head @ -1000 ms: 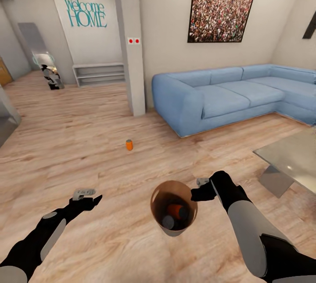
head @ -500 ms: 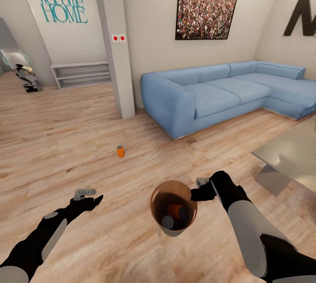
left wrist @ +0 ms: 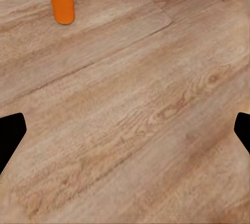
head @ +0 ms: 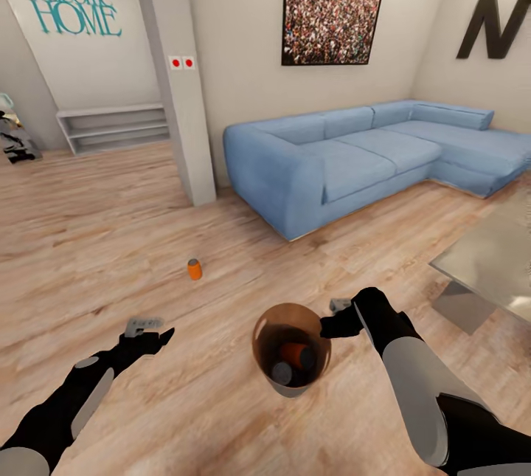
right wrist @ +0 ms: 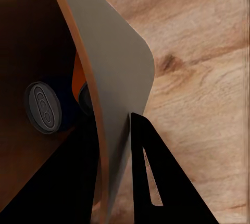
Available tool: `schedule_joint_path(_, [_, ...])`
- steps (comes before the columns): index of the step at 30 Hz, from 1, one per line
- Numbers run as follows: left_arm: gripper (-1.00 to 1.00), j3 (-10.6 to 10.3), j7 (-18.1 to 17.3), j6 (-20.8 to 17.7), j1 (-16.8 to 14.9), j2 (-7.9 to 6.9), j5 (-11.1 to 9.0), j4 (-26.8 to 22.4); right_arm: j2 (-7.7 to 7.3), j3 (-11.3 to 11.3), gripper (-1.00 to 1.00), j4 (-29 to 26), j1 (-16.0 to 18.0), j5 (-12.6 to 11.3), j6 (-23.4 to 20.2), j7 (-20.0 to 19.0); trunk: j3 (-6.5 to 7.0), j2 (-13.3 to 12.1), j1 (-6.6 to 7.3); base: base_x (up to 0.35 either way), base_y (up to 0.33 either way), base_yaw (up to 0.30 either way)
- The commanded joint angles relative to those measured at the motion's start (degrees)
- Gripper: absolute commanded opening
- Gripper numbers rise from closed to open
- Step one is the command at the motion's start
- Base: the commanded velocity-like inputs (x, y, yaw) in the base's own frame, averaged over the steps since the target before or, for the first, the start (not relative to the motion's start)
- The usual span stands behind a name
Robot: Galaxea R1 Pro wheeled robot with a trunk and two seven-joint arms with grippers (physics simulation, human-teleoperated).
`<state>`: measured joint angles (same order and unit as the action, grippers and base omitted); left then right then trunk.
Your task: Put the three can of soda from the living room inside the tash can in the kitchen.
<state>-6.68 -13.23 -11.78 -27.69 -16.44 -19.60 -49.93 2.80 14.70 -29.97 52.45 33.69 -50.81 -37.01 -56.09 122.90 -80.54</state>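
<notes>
The tash can (head: 274, 381), grey outside and brown inside, hangs just above the floor in front of me. My right gripper (head: 330, 319) is shut on its tan rim, one finger (right wrist: 152, 177) outside the grey wall (right wrist: 117, 73) and the other inside. Two soda cans lie in it, an orange one (head: 296, 353) and a dark blue one with a grey top (head: 282, 371), whose top (right wrist: 42, 107) also faces the right wrist camera. A third orange can (head: 194, 269) stands upright on the wood floor, ahead of my open, empty left gripper (head: 151, 332); in the left wrist view this can (left wrist: 62, 2) is well beyond the fingertips (left wrist: 10, 135).
A long blue L-shaped sofa (head: 354, 159) runs along the back wall to the right. A low grey coffee table (head: 490, 258) stands at the right edge. A white pillar (head: 173, 77) rises behind the floor can. A black letter N (head: 494, 26) hangs on the right wall.
The camera has turned right and moved forward: sofa, pillar and floor can have slid left, and the can sits nearer. Both arms and the held tash can keep their place.
</notes>
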Motion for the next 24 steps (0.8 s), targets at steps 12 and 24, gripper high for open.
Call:
schedule_joint_path(12, [1.0,0.0,0.01,0.01,0.01,0.03,0.0,0.01,0.01,0.31,-1.0,-0.87,0.02,-1.87,-0.61,-0.34,0.01,0.0,0.0,0.276,0.223,-0.238])
schedule_joint_path(24, [1.0,0.0,0.04,0.01,0.01,0.06,0.0,0.01,0.01,0.32,-1.0,-1.05,0.02,-1.91,-0.61,-0.34,-0.1,0.0,0.0,0.266,0.23,-0.242])
